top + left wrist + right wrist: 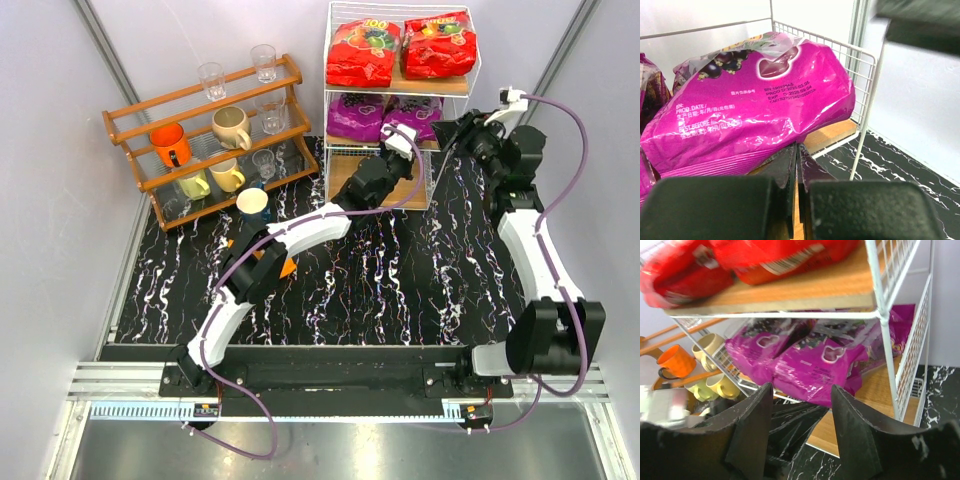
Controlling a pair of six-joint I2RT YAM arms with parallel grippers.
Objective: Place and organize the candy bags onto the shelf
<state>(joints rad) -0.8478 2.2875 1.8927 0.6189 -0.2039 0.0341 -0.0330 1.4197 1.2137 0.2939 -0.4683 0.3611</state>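
Blocked up top by two red bags, blocked mid-level by two purple bags; open only onto bare wood at the bottom tier of the shelf, behind the left arm slung across its front. Hemmed rightward by the wire side panel, leftward by the mug rack.

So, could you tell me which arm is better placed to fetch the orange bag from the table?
Probably left: the orange bag lies on that side, partly under the left forearm, while the right gripper, though open, is away beside the shelf.
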